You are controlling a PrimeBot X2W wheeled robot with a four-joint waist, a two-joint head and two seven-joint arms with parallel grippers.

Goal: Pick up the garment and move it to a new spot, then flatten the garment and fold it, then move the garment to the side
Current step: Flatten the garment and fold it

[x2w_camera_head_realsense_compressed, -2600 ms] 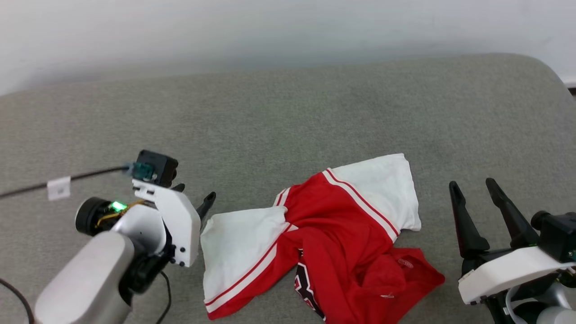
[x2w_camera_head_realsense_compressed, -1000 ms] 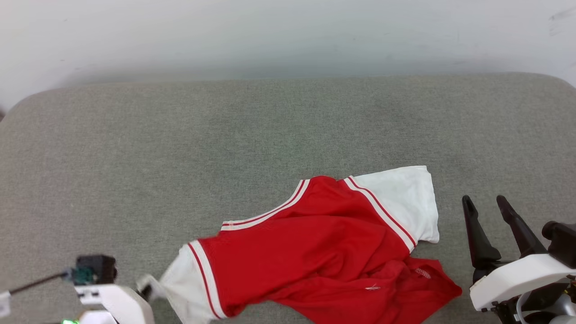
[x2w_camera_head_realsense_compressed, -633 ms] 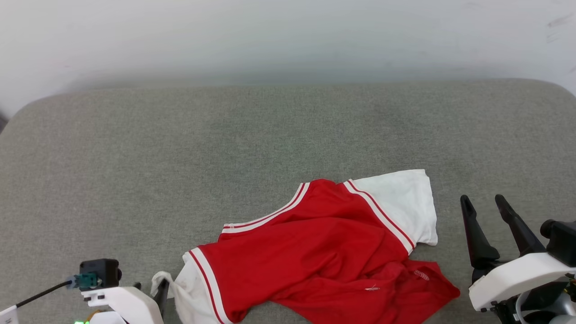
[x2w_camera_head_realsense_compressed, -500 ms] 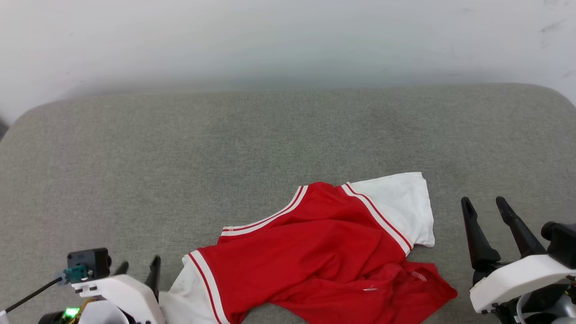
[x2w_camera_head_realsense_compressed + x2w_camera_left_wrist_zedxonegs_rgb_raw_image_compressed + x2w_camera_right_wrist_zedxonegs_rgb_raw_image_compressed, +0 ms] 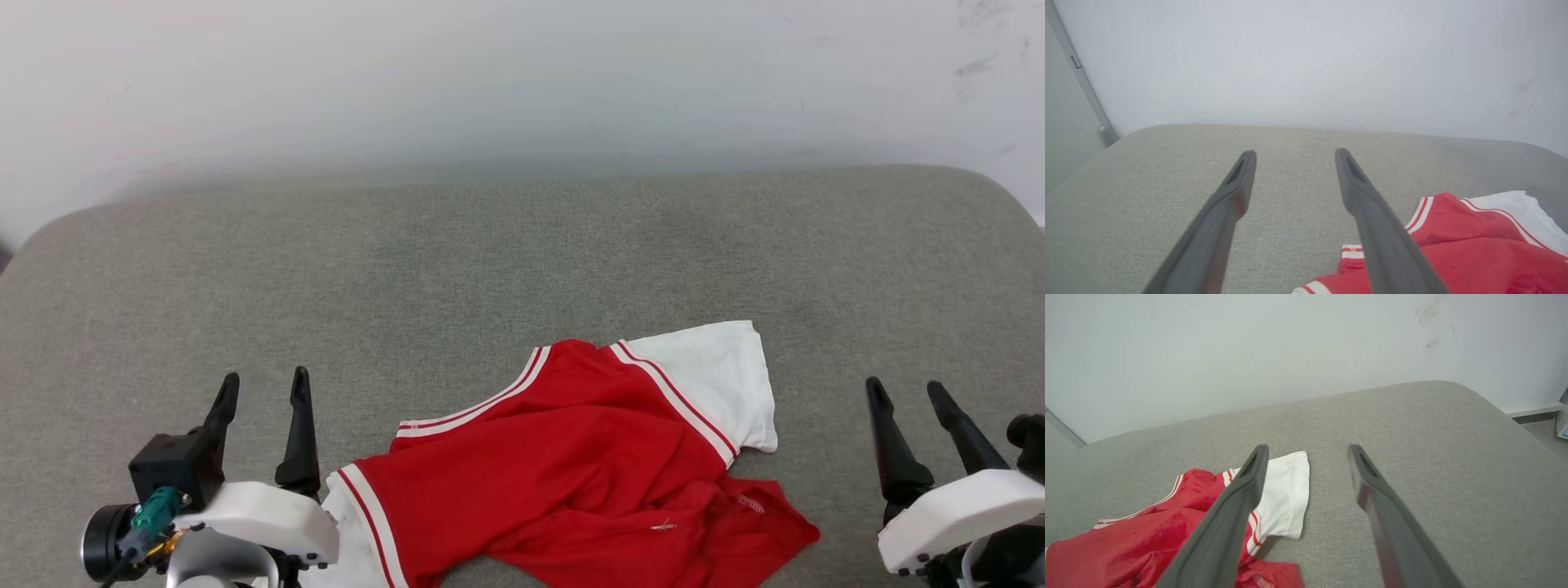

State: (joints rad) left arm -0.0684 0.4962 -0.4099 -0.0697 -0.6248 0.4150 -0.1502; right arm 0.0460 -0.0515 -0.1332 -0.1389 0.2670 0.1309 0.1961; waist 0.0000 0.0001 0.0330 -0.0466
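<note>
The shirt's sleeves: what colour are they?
White, with red-and-white striped trim where each sleeve meets the red garment; clearest in the head view.

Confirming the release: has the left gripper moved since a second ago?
Yes. Against the shirt, the left gripper has lifted away from the sleeve and swung forward; its open fingers now lie over bare cushion.

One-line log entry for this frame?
left gripper: open, empty | right gripper: open, empty | garment: rumpled, on grey cushion
</note>
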